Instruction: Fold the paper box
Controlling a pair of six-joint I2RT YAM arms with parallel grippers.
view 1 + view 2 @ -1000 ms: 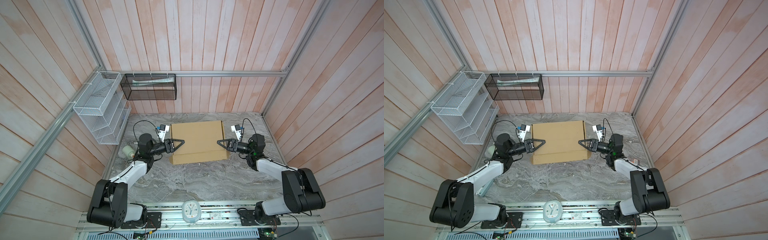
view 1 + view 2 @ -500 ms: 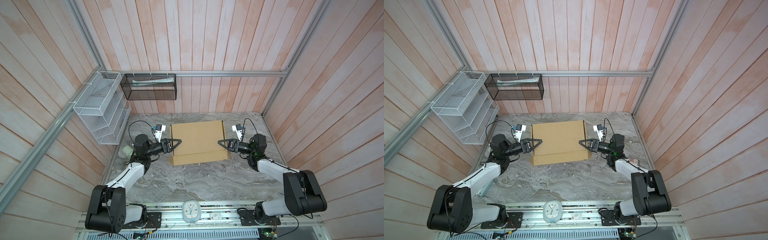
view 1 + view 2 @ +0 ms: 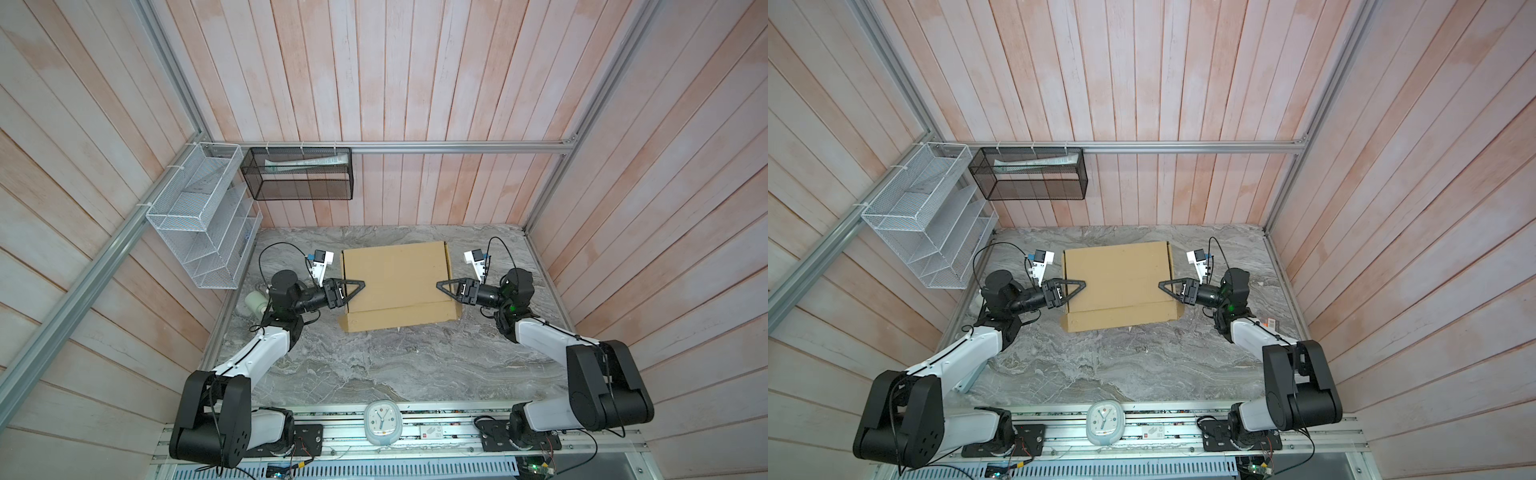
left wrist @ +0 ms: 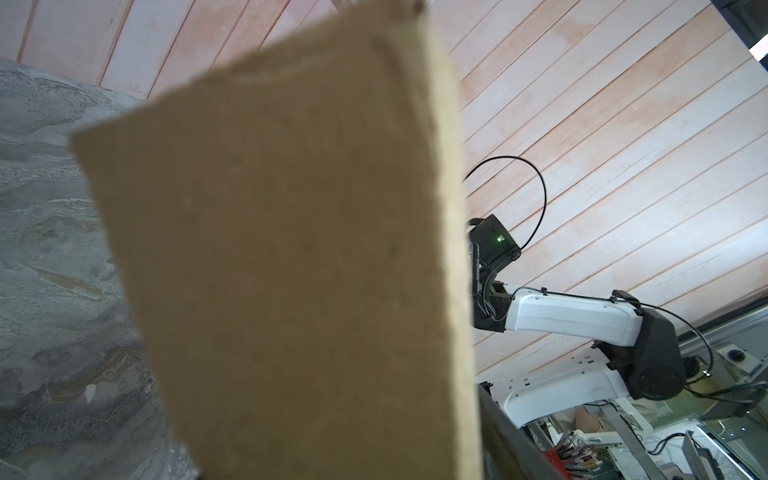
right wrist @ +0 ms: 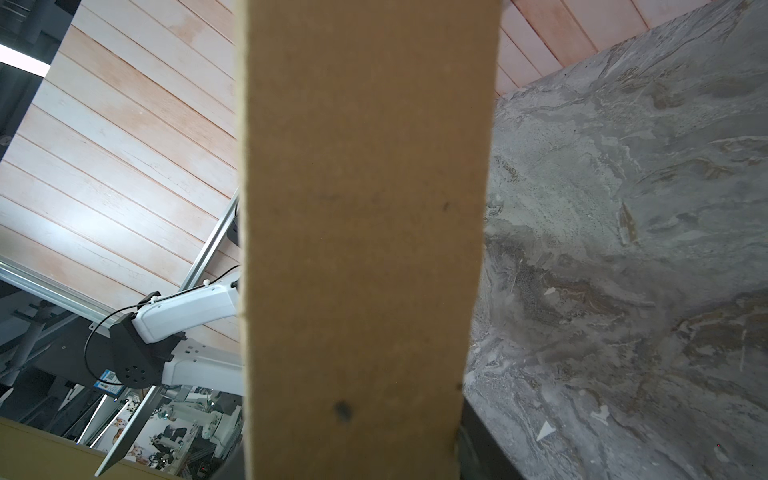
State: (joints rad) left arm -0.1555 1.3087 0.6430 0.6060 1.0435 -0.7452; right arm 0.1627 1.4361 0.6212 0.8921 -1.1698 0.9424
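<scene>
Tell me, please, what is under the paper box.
Only the grey marble tabletop shows around the paper box. The cardboard covers the patch beneath it, so anything lying there, or whether it rests flat, cannot be seen.

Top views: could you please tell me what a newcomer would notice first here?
A brown paper box dominates the far half of the grey marbled table. The left claw and right claw reach over its opposite side edges. A small clock sits on the front rail.
</scene>
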